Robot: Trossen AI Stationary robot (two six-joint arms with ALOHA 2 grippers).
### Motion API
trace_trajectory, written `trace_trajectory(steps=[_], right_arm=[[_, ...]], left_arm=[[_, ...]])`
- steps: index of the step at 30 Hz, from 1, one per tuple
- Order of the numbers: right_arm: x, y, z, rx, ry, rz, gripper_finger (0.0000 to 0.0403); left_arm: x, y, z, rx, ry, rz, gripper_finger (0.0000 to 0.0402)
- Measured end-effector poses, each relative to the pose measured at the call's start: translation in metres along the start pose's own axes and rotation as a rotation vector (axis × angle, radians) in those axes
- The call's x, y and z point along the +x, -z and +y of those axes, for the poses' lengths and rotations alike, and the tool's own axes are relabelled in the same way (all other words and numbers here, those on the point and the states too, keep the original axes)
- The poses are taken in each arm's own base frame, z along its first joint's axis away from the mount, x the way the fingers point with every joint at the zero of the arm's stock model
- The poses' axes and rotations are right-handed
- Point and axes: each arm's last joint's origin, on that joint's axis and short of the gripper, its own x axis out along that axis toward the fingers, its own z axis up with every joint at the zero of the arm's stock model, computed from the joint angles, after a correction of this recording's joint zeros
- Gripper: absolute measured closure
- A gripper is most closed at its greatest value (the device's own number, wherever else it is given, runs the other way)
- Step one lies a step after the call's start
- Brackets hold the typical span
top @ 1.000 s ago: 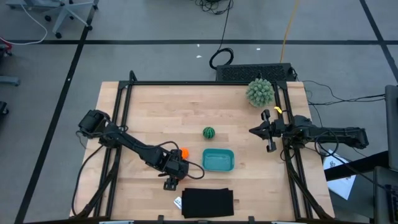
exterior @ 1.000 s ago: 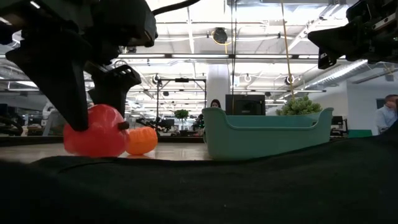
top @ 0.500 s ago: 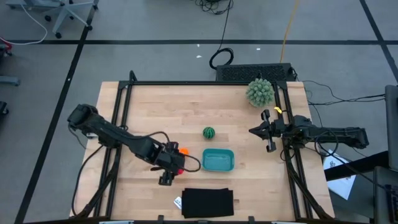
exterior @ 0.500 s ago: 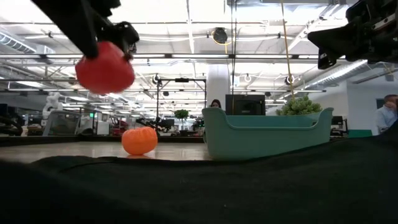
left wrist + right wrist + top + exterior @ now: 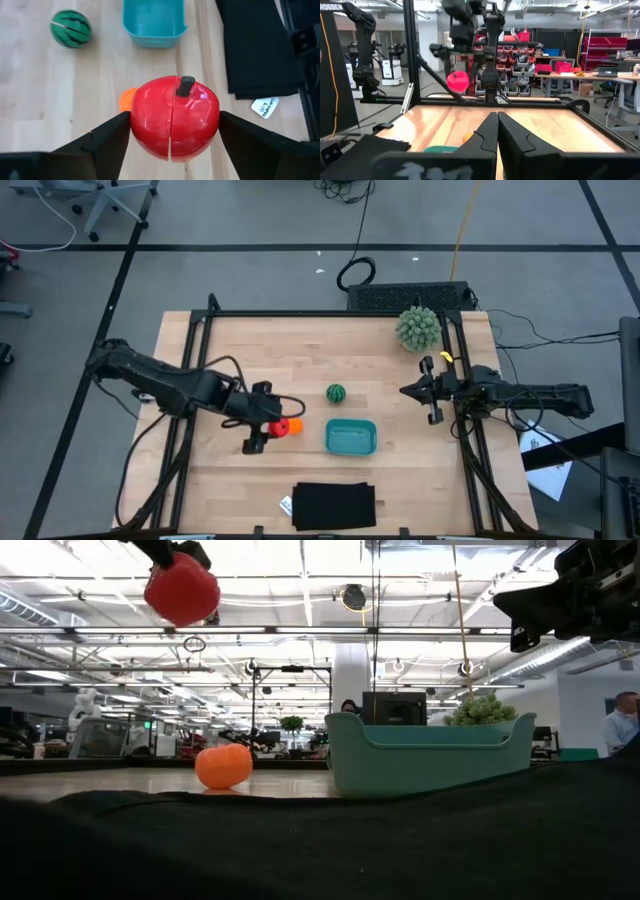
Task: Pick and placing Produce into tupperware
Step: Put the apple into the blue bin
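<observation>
My left gripper [image 5: 266, 430] hangs above the table left of the teal tupperware [image 5: 351, 437] and holds the red tomato [image 5: 175, 117]. In the low view the tomato [image 5: 182, 588] is high above the orange ball [image 5: 223, 766]. The ball rests on the wood directly under the gripper [image 5: 293, 426]. The striped watermelon [image 5: 336, 393] sits on the table on the far side of the tupperware. My right gripper [image 5: 425, 392] waits at the table's right edge, its fingers shut [image 5: 496, 125]. My left gripper pinches the red tomato between its two fingers, one finger [image 5: 107, 135] on each of two opposite sides [image 5: 137, 120]. The fingers come from above, pointing down. The tomato is lifted clear of the table, its dark stem [image 5: 186, 85] turned up toward the wrist.
A black flat rectangle [image 5: 334, 505] lies at the near edge with a small white tag [image 5: 286, 504] beside it. A pale-green spiky ball [image 5: 418, 328] stands at the far right corner. Bare wood spreads over the far left part of the table [image 5: 260, 350].
My left gripper has risen from table height with the red tomato, drifting a little toward the table's left and far edges. The tomato, which sat beside the orange ball, is now lifted well clear. The orange ball has stayed in place.
</observation>
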Motion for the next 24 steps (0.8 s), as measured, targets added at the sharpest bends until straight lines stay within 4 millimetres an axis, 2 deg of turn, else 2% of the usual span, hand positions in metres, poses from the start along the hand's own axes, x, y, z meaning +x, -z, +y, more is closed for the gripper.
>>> trace_trajectory(steps=[4, 9, 24], right_arm=[[0.0, 0.0, 0.0, -0.001, 0.0, 0.001, 0.0403], [0.0, 0.0, 0.0, 0.001, 0.0, 0.001, 0.0403], [0.0, 0.0, 0.0, 0.001, 0.0, 0.001, 0.0403]], left_arm=[[-0.009, 0.001, 0.008, -0.002, -0.014, -0.013, 0.0106], [-0.011, 0.001, 0.012, -0.005, -0.02, -0.014, 0.0106], [-0.004, -0.014, 0.017, -0.015, -0.012, -0.128, 0.0106]])
